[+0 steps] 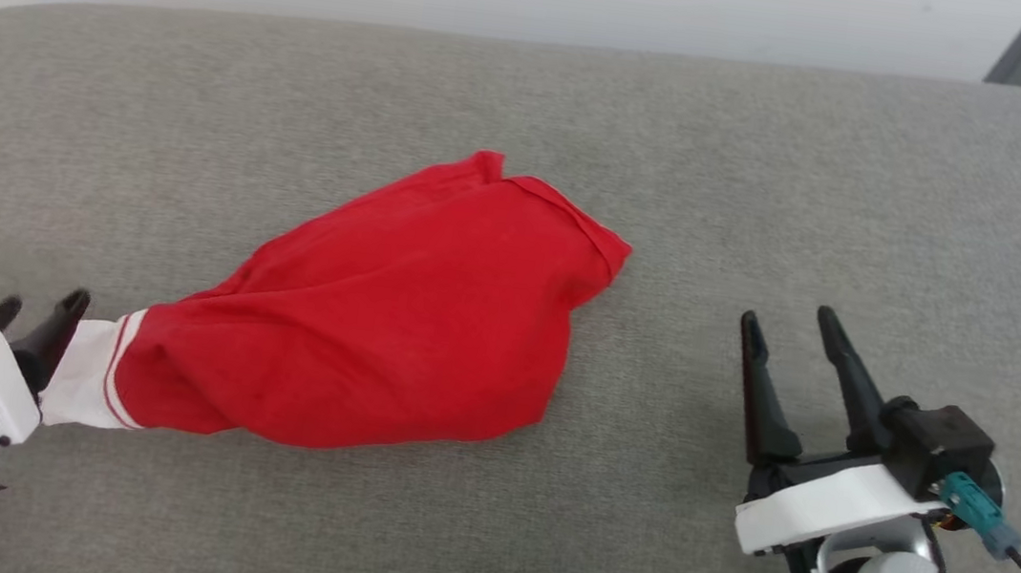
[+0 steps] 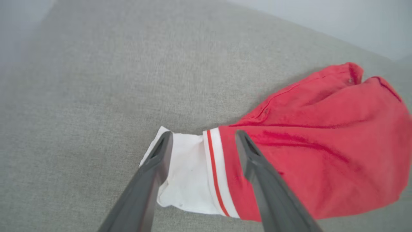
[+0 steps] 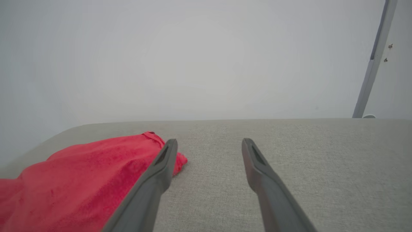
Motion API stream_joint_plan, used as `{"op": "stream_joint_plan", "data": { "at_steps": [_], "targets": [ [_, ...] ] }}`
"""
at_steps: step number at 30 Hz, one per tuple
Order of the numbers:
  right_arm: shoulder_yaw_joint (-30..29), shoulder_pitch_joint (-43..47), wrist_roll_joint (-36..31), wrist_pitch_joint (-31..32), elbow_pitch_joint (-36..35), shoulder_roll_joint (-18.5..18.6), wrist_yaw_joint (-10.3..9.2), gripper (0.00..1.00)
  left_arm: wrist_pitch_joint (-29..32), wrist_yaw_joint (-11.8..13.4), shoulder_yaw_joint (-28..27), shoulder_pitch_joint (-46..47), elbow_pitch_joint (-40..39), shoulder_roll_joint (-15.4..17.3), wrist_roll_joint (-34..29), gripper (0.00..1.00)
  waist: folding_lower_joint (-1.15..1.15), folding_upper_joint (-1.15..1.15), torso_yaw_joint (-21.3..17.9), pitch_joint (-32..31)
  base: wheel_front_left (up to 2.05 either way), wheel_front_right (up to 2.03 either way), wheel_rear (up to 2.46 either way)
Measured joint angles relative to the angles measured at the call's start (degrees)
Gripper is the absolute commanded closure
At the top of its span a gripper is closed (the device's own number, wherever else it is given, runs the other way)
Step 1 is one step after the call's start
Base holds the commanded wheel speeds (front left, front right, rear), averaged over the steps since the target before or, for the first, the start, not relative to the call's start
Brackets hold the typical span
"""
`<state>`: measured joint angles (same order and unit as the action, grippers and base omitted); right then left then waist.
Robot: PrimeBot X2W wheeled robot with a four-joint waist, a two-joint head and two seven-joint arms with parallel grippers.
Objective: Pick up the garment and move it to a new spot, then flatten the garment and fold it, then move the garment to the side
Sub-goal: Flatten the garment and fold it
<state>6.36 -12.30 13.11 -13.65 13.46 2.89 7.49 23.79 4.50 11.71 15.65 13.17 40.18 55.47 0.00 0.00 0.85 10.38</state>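
The padded surface (image 1: 774, 163) is being overlooked steeply from the head. It is being skimmed low toward the wall (image 3: 193, 58) from the right wrist, and closely from the left; the garment (image 1: 392, 312) is being shared by all three.

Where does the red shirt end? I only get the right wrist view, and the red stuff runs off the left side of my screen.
Observer: The T-shirt ends in a short white sleeve with a thin red stripe, lying on the grey fabric surface.
Operator: Is anything holding that sleeve?
Observer: No. The left end effector is open, spread over the sleeve end without pinching it.
Operator: Is my right end effector touching the shirt? It looks like it.
Observer: No. In the head view it sits off to the T-shirt's right, with bare grey fabric between them.
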Motion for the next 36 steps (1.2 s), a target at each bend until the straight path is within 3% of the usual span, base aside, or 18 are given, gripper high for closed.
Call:
{"op": "stream_joint_plan", "data": {
  "at_steps": [12, 22, 30, 36],
  "targets": [
    [4.7, -0.1, 0.6, 6.2, 0.3, 0.0, 0.0, 0.0, -21.5, -1.5, -1.2, -8.1, -9.9, -3.7, -7.8, 0.0, 0.0, 0.0, 4.5, -1.7, 0.0, 0.0, 0.0],
    [10.7, -3.1, 2.0, 15.7, 3.2, 3.1, 0.0, 0.0, -36.2, -1.5, -1.2, -13.0, -10.9, -8.6, -13.4, 0.0, 0.0, 0.0, 9.2, -2.9, 0.0, 0.0, 0.0],
    [13.4, -6.4, 2.8, 24.9, 7.3, 5.5, 0.0, 0.0, -38.5, -1.6, -3.8, -16.1, -11.4, -13.6, -15.7, 0.0, 0.0, 0.0, 13.0, -3.6, 0.0, 0.0, 0.0],
    [14.6, -9.2, 2.4, 31.5, 11.8, 6.7, 0.0, 0.0, -38.8, -3.6, -7.3, -18.5, -12.6, -19.0, -19.1, 0.0, 0.0, 0.0, 16.2, -4.1, 0.0, 0.0, 0.0]
  ]
}}
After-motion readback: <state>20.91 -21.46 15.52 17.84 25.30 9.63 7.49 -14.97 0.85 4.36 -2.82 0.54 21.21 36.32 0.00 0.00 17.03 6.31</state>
